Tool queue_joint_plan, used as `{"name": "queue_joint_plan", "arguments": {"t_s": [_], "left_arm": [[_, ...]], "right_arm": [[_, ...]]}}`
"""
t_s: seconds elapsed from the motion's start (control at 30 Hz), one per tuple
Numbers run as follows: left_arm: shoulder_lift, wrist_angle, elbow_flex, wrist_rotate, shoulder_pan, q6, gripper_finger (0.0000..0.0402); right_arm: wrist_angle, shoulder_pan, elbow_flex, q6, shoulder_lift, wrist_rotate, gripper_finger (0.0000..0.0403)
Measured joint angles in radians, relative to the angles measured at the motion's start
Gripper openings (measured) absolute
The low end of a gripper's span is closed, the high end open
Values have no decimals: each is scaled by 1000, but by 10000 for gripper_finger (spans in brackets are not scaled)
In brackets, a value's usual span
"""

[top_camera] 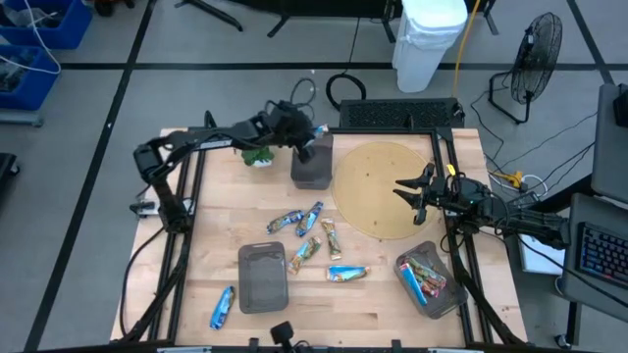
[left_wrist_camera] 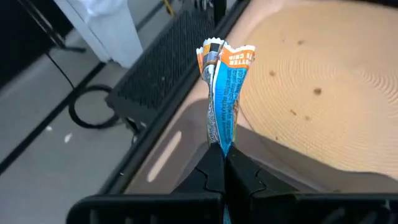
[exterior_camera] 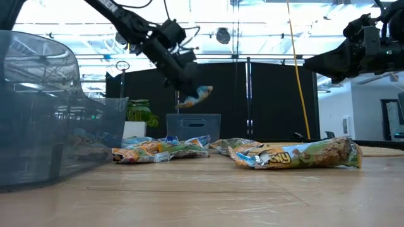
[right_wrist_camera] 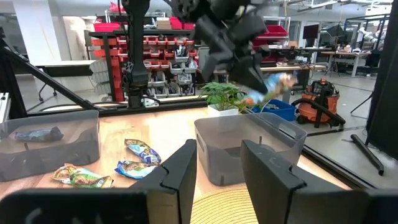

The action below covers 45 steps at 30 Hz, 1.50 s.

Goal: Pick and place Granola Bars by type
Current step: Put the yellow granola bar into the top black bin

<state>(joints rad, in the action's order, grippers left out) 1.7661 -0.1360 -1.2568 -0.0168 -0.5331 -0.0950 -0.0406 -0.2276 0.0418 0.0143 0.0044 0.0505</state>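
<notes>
While its fingers are pressed together on the bar's middle, the left gripper (left_wrist_camera: 222,163) pinches a blue granola bar (left_wrist_camera: 222,93), shiny wrapper with an orange-white top, hanging in the air over the grey bin (top_camera: 312,162) at the worktop's far edge. Left arm reaches in from the far left corner, elbow raised. Right gripper (top_camera: 410,193) hovers over the round woven mat (top_camera: 378,176), fingers spread, nothing between them. Loose bars (top_camera: 306,235) lie mid-worktop; one blue bar (top_camera: 222,307) sits near the front left corner; several bars lie in the bin (top_camera: 432,282) at the front right.
</notes>
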Motion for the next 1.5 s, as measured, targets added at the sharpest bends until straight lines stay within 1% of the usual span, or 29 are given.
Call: {"name": "queue_joint_plan", "arguments": {"t_s": [0.1, 0.23, 0.63, 0.77, 0.9, 1.13, 1.4, 1.5], "left_arm": [[39, -1, 0, -1, 1, 15, 0], [74, 0, 0, -32, 5, 29, 0], [91, -47, -1, -46, 20, 71, 3], [91, -47, -1, -51, 23, 113, 14], [91, -47, -1, -82, 23, 131, 26], [91, -47, -1, -81, 23, 158, 46], [91, -43, -1, -80, 24, 151, 83], [74, -50, 0, -105, 27, 119, 87]], "right_arm": [[0, 0, 0, 0, 0, 0, 116], [0, 0, 0, 0, 0, 0, 116], [0, 0, 0, 0, 0, 0, 116], [0, 0, 0, 0, 0, 0, 116], [0, 0, 0, 0, 0, 0, 116], [0, 0, 0, 0, 0, 0, 116], [0, 0, 0, 0, 0, 0, 116], [0, 0, 0, 0, 0, 0, 116]]}}
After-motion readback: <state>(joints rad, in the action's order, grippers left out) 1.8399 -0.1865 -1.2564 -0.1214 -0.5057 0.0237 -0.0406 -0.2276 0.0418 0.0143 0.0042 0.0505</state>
